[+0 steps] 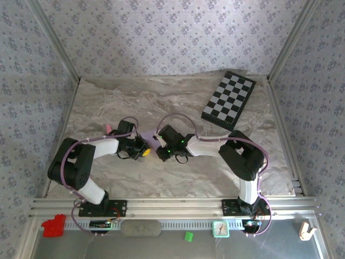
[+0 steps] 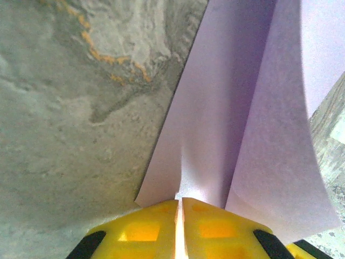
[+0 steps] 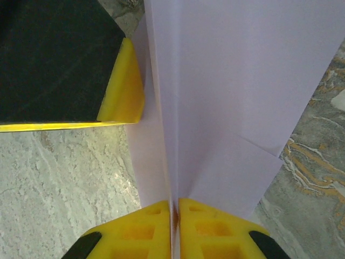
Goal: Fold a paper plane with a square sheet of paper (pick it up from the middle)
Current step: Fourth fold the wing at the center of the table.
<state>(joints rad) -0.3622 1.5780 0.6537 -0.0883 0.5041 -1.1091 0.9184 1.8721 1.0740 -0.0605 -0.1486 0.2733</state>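
Paper [image 1: 150, 136], pale lilac and creased along its length, is held at the middle of a marbled grey table [image 1: 135, 102], where two robot arms meet. The left gripper [image 2: 179, 200] is seen with its yellow fingers pressed shut on the paper's near edge, and two flaps spread away from the pinch. The right gripper [image 3: 173, 202] is likewise clamped tight on the centre crease. A black-and-white chequered board [image 1: 229, 100] lies well apart, at the table's far right.
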